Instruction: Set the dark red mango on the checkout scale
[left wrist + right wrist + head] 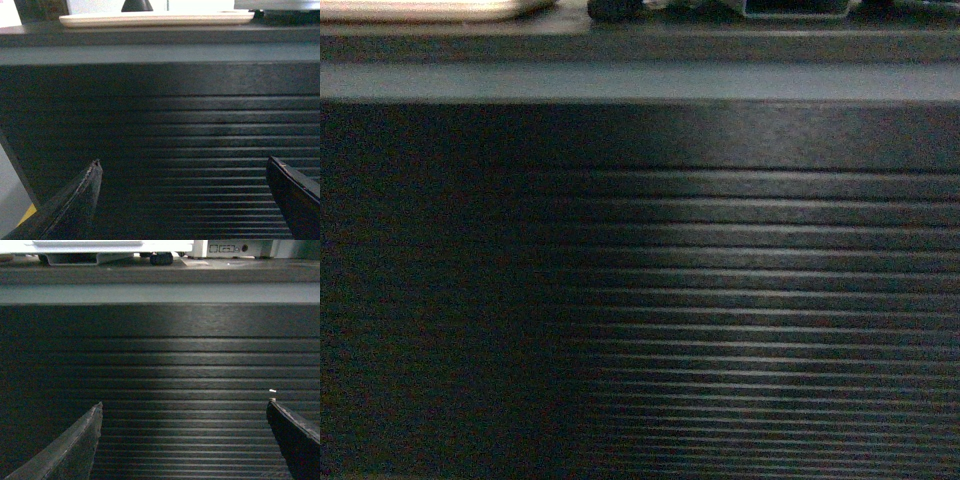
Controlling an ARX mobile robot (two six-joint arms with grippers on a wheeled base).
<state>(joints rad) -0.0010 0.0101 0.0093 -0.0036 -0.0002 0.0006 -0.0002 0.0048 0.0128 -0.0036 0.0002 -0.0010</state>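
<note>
- Head view: the checkout (650, 300) fills nearly the whole frame. Its dark front panel carries horizontal ribs from the upper part down to the bottom edge.
- A lighter grey band runs across the top of the panel, with the dark counter edge above it.
- Light falls on the centre and right of the ribs; the left side lies in shadow.
- At the top left of the head view, the underside of a beige tray (430, 8) shows on the counter. Dark shapes sit further right along the top edge; they are too cropped to identify.
- Left gripper (182, 200): fingers spread wide apart, nothing between them. Both dark fingertips point toward the ribbed panel, low in the left wrist view.
- The left wrist view also shows the tray on the counter, directly above the panel, with a dark cone-shaped object (137, 5) behind it.
- A pale floor area with a yellow patch (27, 214) appears at the lower left of that view, beside the checkout corner.
- Right gripper (184, 440): fingers spread wide apart, holding nothing. It faces the ribbed panel below the counter edge.
- Scale (90, 252): its white body is visible from below at the top left of the right wrist view, standing on the counter on a dark foot (161, 259).
- A light-coloured device (235, 247) with ports stands to the right of the scale.
- Mango: not visible in any view; its location cannot be determined.
</note>
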